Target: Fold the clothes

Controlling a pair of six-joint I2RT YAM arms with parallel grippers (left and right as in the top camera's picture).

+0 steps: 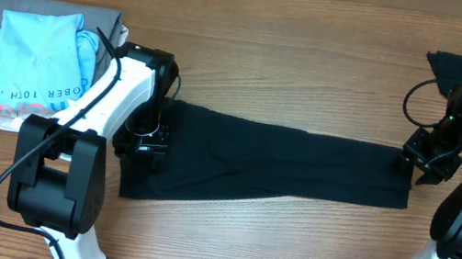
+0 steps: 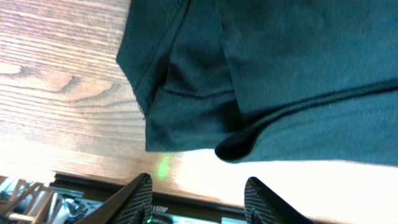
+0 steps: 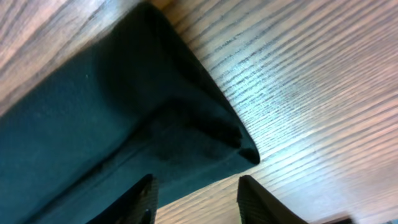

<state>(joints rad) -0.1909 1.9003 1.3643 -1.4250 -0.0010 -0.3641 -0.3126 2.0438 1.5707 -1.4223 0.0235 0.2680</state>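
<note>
1. Garment (image 1: 282, 161), black, lies as a long band across frame centre, long axis left to right.
2. Left gripper (image 2: 198, 180) is at its left end, right gripper (image 3: 196, 180) at its right end; both jaws are apart and hold nothing.

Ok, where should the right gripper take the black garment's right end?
Pinch the black garment at its right-end corner, bringing the open right gripper in from the table side beyond it. The layers lie flat and stacked there, so closing across that edge should catch them all.
</note>
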